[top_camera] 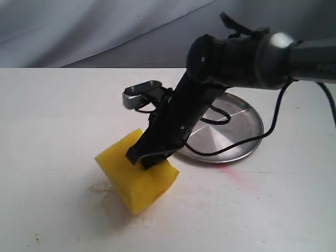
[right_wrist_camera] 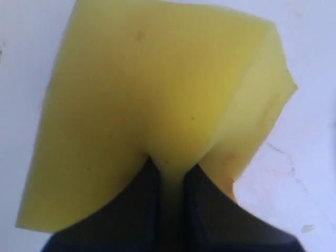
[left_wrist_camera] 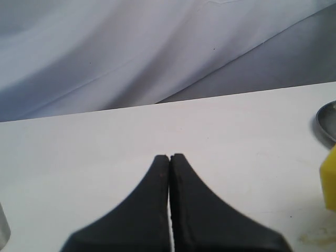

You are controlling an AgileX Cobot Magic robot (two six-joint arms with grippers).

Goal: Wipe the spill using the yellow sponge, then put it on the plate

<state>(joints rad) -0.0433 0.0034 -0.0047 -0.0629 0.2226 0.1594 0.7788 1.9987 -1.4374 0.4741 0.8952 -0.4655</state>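
My right gripper is shut on the yellow sponge, pinching its upper part so the foam bulges around the fingers. The sponge fills the right wrist view and is held tilted above the white table, left of the plate. A faint yellowish-brown smear of the spill shows at the sponge's left base, with a thin dried outline beside the sponge. My left gripper is shut on nothing above bare table, and does not appear in the exterior view. An edge of the sponge and the plate's rim show there.
A faint pink streak marks the table in front of the plate. A black cable from the right arm hangs over the plate. Grey cloth backs the table. A grey metallic object sits at the edge of the left wrist view.
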